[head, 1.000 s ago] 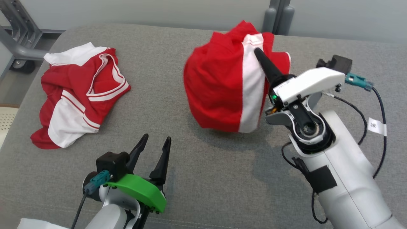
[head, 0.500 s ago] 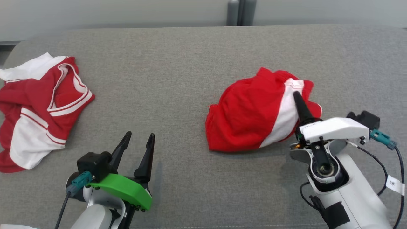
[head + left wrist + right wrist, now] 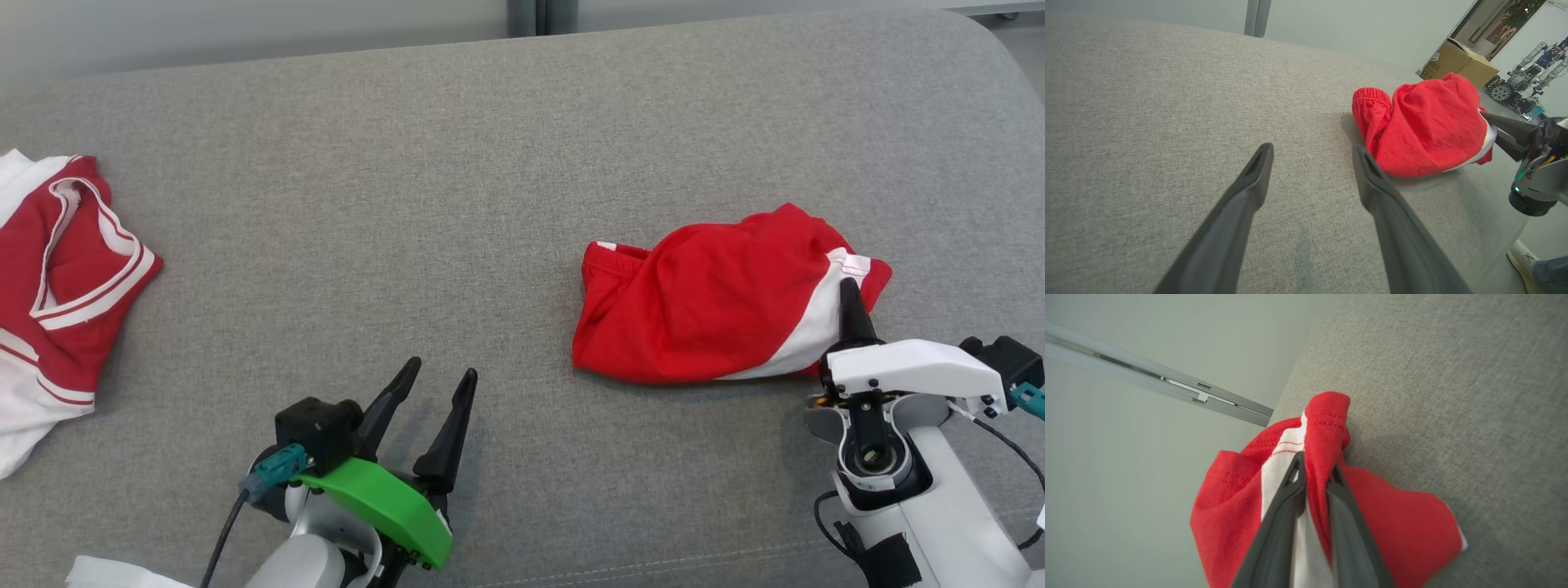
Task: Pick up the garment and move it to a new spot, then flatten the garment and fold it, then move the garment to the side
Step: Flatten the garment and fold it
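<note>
Nearest us, the L gripper (image 3: 443,367) hovers low over the grey cushion (image 3: 424,163), fingers spread wide, nothing btw them. The R gripper (image 3: 1316,463) is pressed nearly together w/ a ridge of red cloth pinched btw the fingers, right by a stitched hem and the white side stripe. That cloth is the garment (image 3: 702,310): red shorts w/ a white stripe. It lies bunched on the cushion on our R side, well apart from the L gripper, w/ its elasticated band (image 3: 1372,96) turned toward the L.

Handling, as we judge it: light, thin knit, fully limp, so it'll sag from any single pinch and keep no shape. Not fragile. Prob. drags a bit on this weave rather than sliding. Best holds look like the thick bits, i.e. the elastic band and the hems, one per gripper, so the cloth spreads btw them for flattening.

Surface: woven grey upholstery, soft-looking, wide, rounded at the far-R corner. At its far L lies a crumpled red-and-white jersey (image 3: 57,278); not ours to touch.

Room: a person's shoe (image 3: 1521,253) on the floor by the cushion edge, then a cardboard box (image 3: 1457,65), a pale wall (image 3: 1351,24), and other robots (image 3: 1535,49) parked furthest off.
</note>
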